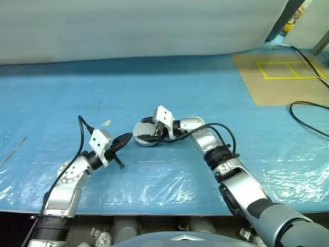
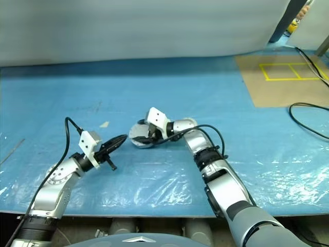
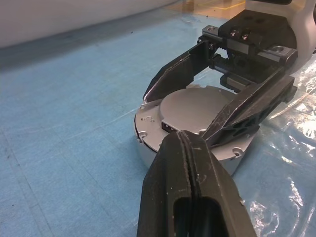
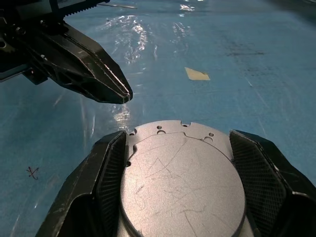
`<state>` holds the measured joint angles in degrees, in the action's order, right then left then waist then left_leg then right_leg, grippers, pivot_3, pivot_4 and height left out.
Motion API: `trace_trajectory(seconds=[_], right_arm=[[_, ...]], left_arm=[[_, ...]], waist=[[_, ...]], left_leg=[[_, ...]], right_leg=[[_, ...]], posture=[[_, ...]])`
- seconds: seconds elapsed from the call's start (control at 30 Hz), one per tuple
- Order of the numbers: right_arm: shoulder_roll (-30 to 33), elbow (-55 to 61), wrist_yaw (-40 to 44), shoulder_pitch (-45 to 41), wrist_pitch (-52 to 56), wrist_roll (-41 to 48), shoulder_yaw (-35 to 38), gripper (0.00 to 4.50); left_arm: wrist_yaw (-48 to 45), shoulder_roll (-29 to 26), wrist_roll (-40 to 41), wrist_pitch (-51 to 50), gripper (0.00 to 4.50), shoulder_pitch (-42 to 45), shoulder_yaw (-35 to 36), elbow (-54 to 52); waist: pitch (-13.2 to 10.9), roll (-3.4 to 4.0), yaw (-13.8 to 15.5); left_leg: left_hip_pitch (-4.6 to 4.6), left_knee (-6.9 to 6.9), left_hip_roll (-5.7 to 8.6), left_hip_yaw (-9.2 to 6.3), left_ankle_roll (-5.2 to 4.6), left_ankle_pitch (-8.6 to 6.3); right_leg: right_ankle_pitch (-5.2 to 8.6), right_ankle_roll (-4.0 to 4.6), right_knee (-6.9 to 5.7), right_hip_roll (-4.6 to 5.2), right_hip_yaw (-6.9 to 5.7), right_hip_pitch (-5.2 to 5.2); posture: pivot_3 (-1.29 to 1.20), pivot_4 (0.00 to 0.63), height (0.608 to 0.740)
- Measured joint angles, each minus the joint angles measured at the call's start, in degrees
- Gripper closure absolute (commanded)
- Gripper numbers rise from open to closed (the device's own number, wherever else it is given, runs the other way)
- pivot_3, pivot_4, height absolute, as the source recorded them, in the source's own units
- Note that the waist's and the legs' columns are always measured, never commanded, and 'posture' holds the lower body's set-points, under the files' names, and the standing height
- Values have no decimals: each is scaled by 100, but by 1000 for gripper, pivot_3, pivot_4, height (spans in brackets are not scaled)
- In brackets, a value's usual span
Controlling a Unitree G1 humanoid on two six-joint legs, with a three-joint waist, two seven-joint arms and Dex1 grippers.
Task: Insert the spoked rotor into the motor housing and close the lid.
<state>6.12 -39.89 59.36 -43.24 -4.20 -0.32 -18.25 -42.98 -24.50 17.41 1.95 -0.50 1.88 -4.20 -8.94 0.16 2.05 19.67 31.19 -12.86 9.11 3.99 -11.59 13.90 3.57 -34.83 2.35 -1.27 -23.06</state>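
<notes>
We work over a table covered in a blue sheet [image 1: 154, 92] with clear plastic film over it, which wrinkles and shines along the near edge. A pale wall or panel [image 1: 128, 25] runs along the far side. To the far right lies a brown board [image 1: 288, 82] marked with yellow tape squares [image 1: 288, 70], and a black cable [image 1: 308, 113] loops across it and onto the blue sheet. A small pale scrap [image 1: 106, 122] lies on the sheet beyond our left arm. The motor housing [image 3: 148, 123] sits near the middle of the table, a short round silver puck with a smooth grey lid [image 4: 182, 182] lying flat on top of it; the lid's surface shows fine scratches. Our right gripper [image 1: 146, 135] reaches in from the right with its fingers [image 4: 266, 173] spread wide, one on each side of the housing, close against its rim; we cannot tell whether they press it. Our left gripper [image 1: 127, 137] has its fingers pressed together with nothing between them, its tip pointing at the housing from the left, just beside it but apart.
</notes>
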Motion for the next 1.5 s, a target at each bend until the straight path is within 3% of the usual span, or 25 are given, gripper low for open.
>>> trace_trajectory(seconds=[0.47, 1.5], right_arm=[[-73, -102, -540, 23, -62, -174, -66, 1515], [150, -290, -259, -72, -454, -175, -157, 1515]], left_arm=[[-32, -24, 75, 25, 4500, -383, 69, -104], [-68, -40, 141, 8, 4500, -459, 151, -215]], waist=[[1, 2, 20], [21, 21, 40]], left_leg=[[-68, 2, 4, 2, -10, -19], [-59, 3, 7, 4, -17, -15]], right_leg=[[13, 15, -8, 8, 11, 51], [14, 15, -2, 25, 11, 52]], posture=[[0, 150, 740], [0, 150, 740]])
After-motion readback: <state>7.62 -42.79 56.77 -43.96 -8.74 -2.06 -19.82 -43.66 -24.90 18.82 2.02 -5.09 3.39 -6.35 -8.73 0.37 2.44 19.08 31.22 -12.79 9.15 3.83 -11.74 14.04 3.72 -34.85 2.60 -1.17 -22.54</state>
